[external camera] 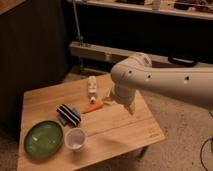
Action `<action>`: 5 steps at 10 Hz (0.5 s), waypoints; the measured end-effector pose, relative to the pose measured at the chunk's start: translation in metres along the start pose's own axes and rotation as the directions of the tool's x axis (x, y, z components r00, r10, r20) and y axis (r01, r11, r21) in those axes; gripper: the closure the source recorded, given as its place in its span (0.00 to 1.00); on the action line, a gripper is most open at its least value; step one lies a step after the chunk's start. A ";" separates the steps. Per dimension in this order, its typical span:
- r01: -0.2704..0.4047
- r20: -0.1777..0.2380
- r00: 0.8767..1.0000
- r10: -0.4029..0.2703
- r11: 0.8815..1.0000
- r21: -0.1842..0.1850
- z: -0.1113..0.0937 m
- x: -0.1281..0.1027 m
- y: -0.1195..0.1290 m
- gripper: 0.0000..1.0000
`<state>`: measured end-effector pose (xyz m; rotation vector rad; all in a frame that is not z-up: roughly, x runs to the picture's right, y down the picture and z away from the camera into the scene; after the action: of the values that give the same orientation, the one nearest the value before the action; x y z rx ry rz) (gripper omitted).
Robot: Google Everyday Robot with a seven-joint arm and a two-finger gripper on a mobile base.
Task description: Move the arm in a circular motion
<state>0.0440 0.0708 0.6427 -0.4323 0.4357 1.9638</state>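
Arm [165, 82] bent over the table [125, 131], gripper [129, 106] high beside the orange piece [93, 106].

The arm comes in from the right of the view, its long axis running leftward to a rounded elbow, then turning down to the gripper, which hangs well above the wood. It is wide open. The orange piece and white bottle [92, 86] lie just to its left, and the striped block [67, 114], cup [75, 139] and green plate [43, 138] lie farther that way. The leftward half of a circle probably needs height.
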 end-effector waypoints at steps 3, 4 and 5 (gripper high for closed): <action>0.173 -0.027 0.984 -0.175 0.984 -0.048 -0.006 0.026 0.062 0.20; 0.225 -0.033 0.973 -0.227 0.972 -0.063 -0.007 0.033 0.089 0.20; 0.272 -0.034 0.961 -0.275 0.959 -0.080 -0.007 0.037 0.114 0.20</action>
<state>-0.0740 0.0500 0.6315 -0.5546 0.3131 1.7079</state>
